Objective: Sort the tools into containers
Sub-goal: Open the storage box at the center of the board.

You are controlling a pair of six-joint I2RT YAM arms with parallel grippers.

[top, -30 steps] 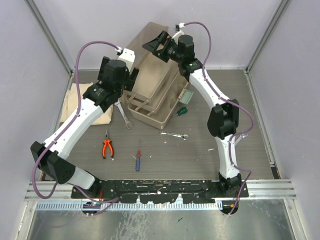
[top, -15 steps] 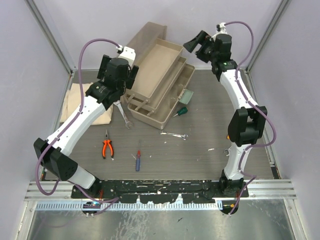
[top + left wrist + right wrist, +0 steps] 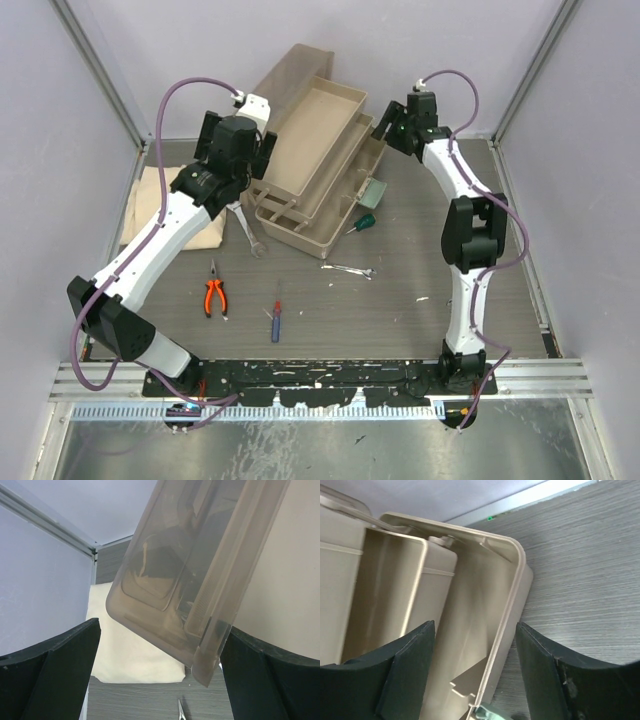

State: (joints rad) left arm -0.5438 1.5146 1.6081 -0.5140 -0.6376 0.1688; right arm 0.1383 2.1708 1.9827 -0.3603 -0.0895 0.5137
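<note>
The brown toolbox (image 3: 300,236) stands open at the back middle of the table (image 3: 420,300), its tan trays (image 3: 322,135) stepped out and its translucent lid (image 3: 290,72) raised behind them. The tools lie on the tabletop in front. A green-handled screwdriver (image 3: 364,222) is just beside the lowest tray, with a silver wrench (image 3: 350,269) nearer the arms. Another wrench (image 3: 248,232) lies at the box's left. Orange-handled pliers (image 3: 213,294) and a blue-and-red screwdriver (image 3: 275,318) lie well apart from the box. The right gripper (image 3: 475,670) hangs over the lowest tray's back corner, fingers apart astride its rim, holding nothing. The left gripper (image 3: 160,640) stands wide with the lid's corner between its fingers. A tan cloth (image 3: 145,192) lies under the left arm.
</note>
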